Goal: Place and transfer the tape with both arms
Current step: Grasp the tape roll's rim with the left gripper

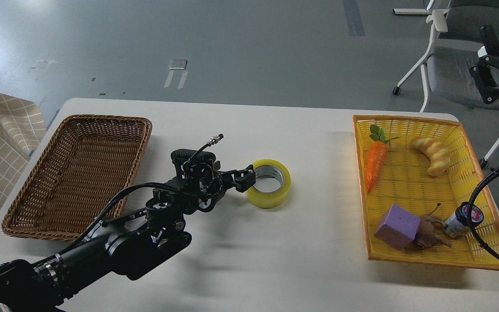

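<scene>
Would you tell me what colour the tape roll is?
Translucent yellow tape with a white-grey core, seen in the head view.

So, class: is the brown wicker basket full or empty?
Empty. The brown basket shows only bare woven floor; the tape sits outside it on the table, at the left gripper.

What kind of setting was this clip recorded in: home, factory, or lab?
Probably a lab or office test space: a bare grey floor with tape marks, a wheeled office chair, and a white table set with a wicker basket and a yellow basket of toy props.
</scene>
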You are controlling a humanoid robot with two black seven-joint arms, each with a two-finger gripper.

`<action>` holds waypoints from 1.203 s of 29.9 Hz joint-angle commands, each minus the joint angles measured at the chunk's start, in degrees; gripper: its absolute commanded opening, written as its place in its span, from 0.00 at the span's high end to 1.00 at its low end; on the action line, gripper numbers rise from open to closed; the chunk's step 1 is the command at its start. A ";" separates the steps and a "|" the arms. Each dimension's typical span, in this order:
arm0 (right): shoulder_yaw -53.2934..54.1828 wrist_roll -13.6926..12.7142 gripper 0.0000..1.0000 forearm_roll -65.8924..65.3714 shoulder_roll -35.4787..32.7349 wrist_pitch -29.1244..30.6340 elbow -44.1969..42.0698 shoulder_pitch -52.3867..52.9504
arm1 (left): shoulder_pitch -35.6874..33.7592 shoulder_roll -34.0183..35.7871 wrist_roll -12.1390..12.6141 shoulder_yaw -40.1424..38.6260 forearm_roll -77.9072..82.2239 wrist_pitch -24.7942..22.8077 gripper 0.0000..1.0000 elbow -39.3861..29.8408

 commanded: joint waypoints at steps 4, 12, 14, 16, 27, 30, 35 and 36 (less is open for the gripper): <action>-0.25 0.00 0.00 -0.03 -0.04 0.00 -0.02 -0.44 | -0.31 -0.14 0.02 0.05 -0.05 -0.11 0.02 -1.04; -0.34 0.00 0.00 -0.11 -0.04 0.00 -0.19 -0.61 | -0.13 -0.31 0.02 0.05 0.13 -0.11 0.02 -1.04; -0.34 0.00 0.00 -0.11 -0.04 0.00 -0.19 -0.61 | -0.13 -0.31 0.02 0.23 0.13 -0.11 0.02 -1.04; -0.25 0.00 0.00 -0.11 -0.04 0.00 -0.19 -0.61 | -0.13 -0.31 -0.24 0.84 0.30 -0.02 0.02 -1.04; -0.25 0.00 0.00 -0.03 -0.04 0.00 -0.28 -0.70 | 0.22 -0.23 -0.42 1.28 0.39 -0.02 0.02 0.10; -0.34 0.00 0.00 -0.11 -0.04 0.00 -0.37 -0.79 | 0.31 -0.23 -0.51 1.28 0.48 -0.02 0.02 0.11; -0.25 0.00 0.00 -0.11 -0.04 0.00 -1.25 -0.79 | -0.04 -0.23 -3.14 3.65 0.66 -0.02 0.02 0.19; -0.25 0.00 0.00 -0.11 -0.04 0.00 -1.34 -0.70 | -0.04 -0.23 -4.02 4.09 0.66 -0.02 0.03 0.19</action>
